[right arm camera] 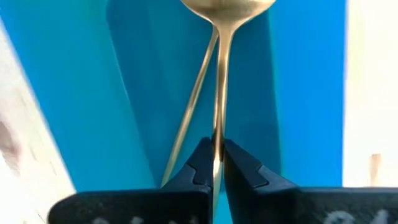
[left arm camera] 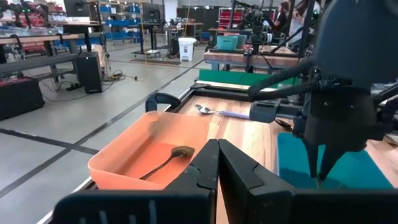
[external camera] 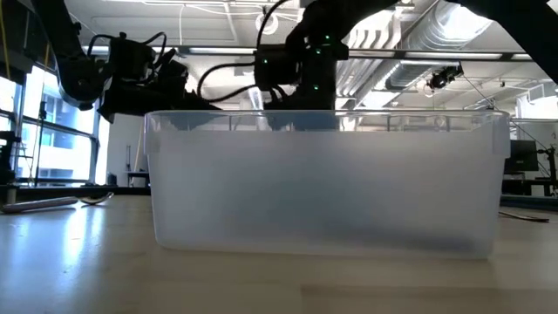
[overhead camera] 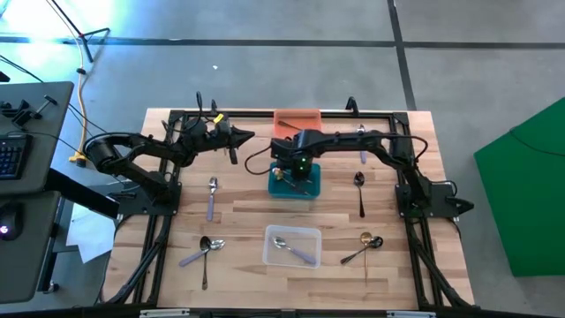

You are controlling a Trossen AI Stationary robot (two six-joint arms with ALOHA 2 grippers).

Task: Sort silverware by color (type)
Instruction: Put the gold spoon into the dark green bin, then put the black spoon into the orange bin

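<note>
Nearest to my right gripper (right arm camera: 217, 163), its two fingers are pressed together on the thin handle of a gold spoon (right arm camera: 221, 93) — the handle runs straight away from the fingertips and the bowl sits at the far end, so the spoon's long axis lines up with my fingers. It hangs over the teal bin (right arm camera: 298, 87), where a second gold handle (right arm camera: 189, 106) slants up beside the first, the two converging toward the bowl end. From above, that gripper (overhead camera: 294, 172) is directly over the teal bin (overhead camera: 275, 187) near the middle of the table (overhead camera: 238, 212), with the orange bin (overhead camera: 297, 118) just behind it at the far edge. My left gripper (left arm camera: 217, 163) is squeezed shut on nothing and hovers back at the far left of the table, looking past its fingers at the orange bin (left arm camera: 124, 158), where a dark spoon (left arm camera: 166, 160) lies with its bowl toward my right arm. On the near side, the clear bin (overhead camera: 293, 245) holds a silver piece lying at a slant. Loose silverware lies around the table: a silver spoon (overhead camera: 212, 196) pointing front to back on the left, a dark spoon (overhead camera: 360, 190) likewise on the right, a crossed pair (overhead camera: 204, 253) at the near left and another pair (overhead camera: 365, 247) at the near right.
</note>
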